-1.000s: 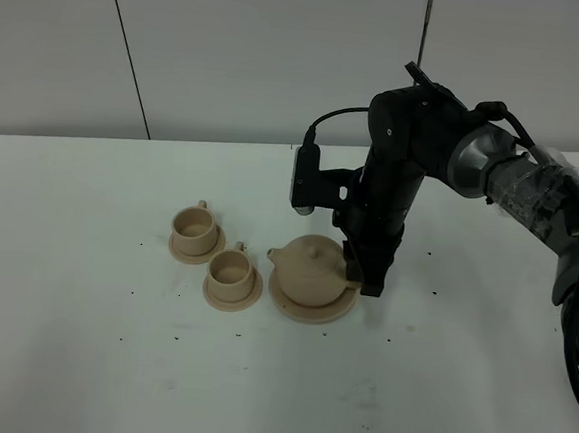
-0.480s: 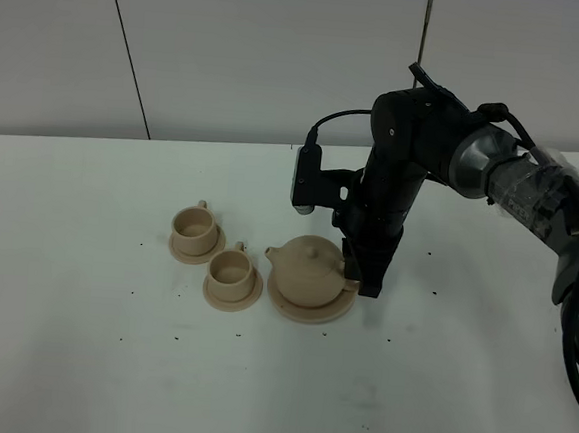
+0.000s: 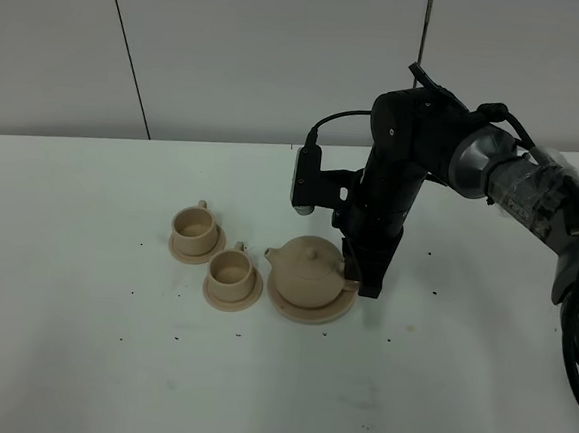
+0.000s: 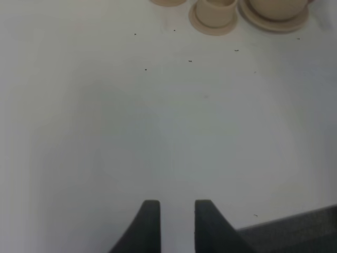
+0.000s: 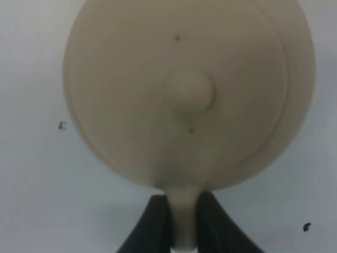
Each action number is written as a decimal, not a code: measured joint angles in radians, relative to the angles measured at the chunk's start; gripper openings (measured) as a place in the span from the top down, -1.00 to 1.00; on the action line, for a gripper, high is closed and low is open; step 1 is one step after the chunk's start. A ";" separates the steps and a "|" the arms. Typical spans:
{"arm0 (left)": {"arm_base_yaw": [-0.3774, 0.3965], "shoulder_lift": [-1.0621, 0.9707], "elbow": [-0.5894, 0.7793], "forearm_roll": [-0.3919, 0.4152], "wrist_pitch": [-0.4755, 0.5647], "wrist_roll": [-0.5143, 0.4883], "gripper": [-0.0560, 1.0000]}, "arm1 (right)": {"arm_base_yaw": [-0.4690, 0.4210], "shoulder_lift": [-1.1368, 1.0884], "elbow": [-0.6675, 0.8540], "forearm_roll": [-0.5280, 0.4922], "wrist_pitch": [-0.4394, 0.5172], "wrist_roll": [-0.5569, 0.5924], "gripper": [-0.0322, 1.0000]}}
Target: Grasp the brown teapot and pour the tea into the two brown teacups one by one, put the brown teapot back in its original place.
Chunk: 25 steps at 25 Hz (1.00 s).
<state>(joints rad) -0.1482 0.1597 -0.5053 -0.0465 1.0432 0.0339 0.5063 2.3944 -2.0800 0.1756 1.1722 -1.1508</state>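
Beige: one teapot (image 3: 310, 268), two teacups (image 3: 230, 270)

My right gripper (image 3: 368, 281) hangs at the handle side of the brown teapot (image 3: 309, 266), which sits on its large saucer (image 3: 307, 311); the nearer teacup (image 3: 230, 271) is just beside, the farther teacup (image 3: 195, 229) beyond.

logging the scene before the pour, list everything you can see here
squat beige-tan ceramic teapot: one, beige-tan, on the wide saucer
wide round beige-tan ceramic saucer: one, beige-tan, mid-table
small beige-tan ceramic teacups: two, beige-tan, left of the teapot
small round saucers: two, beige-tan, under the teacups
white table: one, white, speckled dark
right arm's fingers: two, black, clamping the teapot's handle
left arm's fingers: two, black, apart over bare table
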 joint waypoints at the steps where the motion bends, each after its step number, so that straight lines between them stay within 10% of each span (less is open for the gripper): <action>1: 0.000 0.000 0.000 0.000 0.000 0.000 0.45 | 0.000 0.000 0.000 0.000 0.001 0.000 0.75; 25: 0.000 0.000 0.000 0.000 0.000 0.000 0.45 | 0.000 0.000 0.000 0.007 0.005 0.012 0.75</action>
<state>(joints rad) -0.1482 0.1597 -0.5053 -0.0465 1.0432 0.0339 0.5063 2.3944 -2.0800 0.1829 1.1776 -1.1391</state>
